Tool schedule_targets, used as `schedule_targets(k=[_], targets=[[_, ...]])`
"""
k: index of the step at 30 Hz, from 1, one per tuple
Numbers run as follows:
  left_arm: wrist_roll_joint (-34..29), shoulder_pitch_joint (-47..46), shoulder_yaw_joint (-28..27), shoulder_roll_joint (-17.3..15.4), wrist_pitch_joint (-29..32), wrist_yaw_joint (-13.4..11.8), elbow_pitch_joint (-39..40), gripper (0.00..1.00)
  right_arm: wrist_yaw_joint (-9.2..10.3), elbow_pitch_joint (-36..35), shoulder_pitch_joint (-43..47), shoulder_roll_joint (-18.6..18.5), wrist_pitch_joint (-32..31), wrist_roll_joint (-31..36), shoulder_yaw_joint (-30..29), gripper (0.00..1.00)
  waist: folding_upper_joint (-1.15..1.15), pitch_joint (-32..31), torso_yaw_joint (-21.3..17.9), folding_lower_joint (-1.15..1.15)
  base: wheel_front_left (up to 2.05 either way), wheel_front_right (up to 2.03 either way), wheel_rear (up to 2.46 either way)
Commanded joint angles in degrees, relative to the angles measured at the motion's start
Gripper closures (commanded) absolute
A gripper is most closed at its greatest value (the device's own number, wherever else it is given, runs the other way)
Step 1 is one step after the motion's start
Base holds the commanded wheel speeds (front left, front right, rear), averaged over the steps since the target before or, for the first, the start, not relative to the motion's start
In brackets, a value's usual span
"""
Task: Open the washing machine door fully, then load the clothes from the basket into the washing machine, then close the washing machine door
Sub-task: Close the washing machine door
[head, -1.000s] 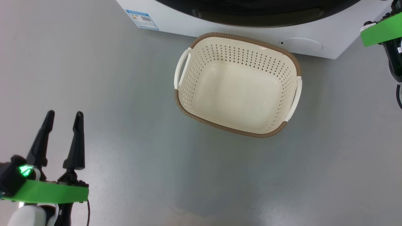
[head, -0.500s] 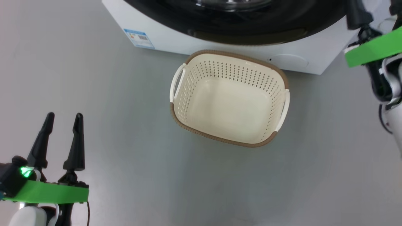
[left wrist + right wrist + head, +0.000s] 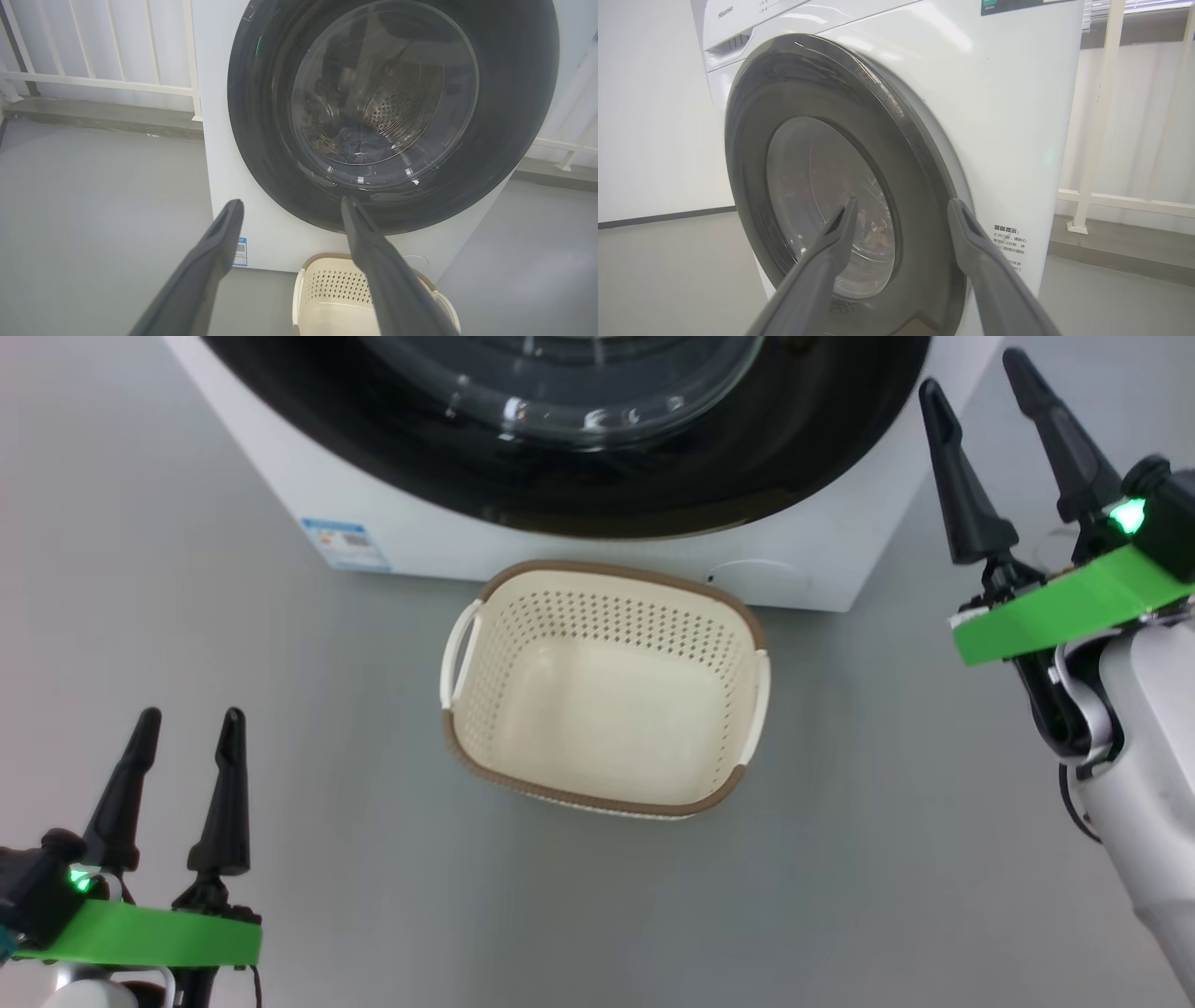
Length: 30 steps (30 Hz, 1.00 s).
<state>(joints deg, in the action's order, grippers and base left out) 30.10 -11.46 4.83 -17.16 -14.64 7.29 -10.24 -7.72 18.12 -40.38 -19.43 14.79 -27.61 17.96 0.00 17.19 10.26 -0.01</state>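
At far side, the washing machine is seen, the washing machine door shut flush. The basket is set just near of it. Left gripper (near left) and right gripper (far right) are held wide open, nothing gripped.

The washing machine bears "Hisense"; its side notice perhaps reads 温馨提示.

basket on floor, before washing machine
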Motion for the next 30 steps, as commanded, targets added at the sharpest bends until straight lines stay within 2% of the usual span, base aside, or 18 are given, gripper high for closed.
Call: schedule_targets(k=[1,16,30], targets=[[-0.3,-0.2,-2.1,-2.5,-0.4,0.2,0.7,0.0,0.23,-1.8,1.8,0.5,0.2,0.6,-0.1,0.0,0.0,-3.2,-3.3,0.01,0.0,0.0,0.0],[-0.9,4.0,-3.6,-2.1,-0.4,0.2,0.5,0.0,0.23,-6.1,14.6,-0.1,0.2,1.1,-2.0,0.0,0.0,-10.6,-11.2,0.01,0.0,0.0,0.0],[-0.4,6.2,-2.7,-0.7,-0.4,0.0,1.3,0.0,0.23,-6.2,27.2,0.4,0.2,-0.1,-7.5,0.0,0.0,-13.0,-14.0,0.01,0.0,0.0,0.0]])
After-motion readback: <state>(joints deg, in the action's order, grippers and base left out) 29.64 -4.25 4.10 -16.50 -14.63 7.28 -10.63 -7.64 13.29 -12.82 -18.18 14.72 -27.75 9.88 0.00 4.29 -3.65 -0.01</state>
